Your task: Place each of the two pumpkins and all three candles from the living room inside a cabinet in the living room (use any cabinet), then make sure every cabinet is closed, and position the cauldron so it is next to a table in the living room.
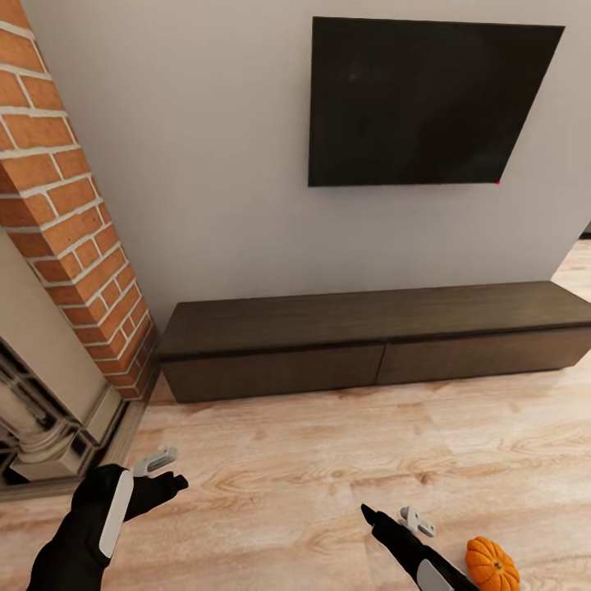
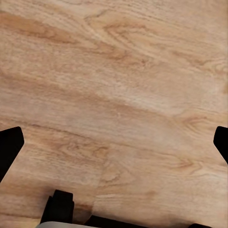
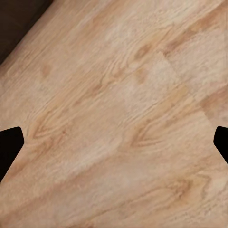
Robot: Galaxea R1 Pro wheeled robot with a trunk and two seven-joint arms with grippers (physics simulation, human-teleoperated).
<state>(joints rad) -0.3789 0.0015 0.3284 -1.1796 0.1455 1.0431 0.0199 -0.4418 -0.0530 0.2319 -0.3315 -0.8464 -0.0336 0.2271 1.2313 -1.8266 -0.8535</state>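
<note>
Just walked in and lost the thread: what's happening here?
The robot faces the long dark cabinet under a wall TV, its drawer fronts shut. Both grippers, left and right, hang open and empty over the wood floor. One pumpkin sits on the floor beside the right arm, not picked up.

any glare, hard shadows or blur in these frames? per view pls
Head view: flat, even light; the TV is matte black with no glare, only a soft shadow under the cabinet, and the pumpkin is sharp. Left wrist view: the wood floor grain is soft and slightly blurred, with soft shadow at the bottom edge. Right wrist view: similar softness, with the open fingertips as featureless black shapes.
</note>
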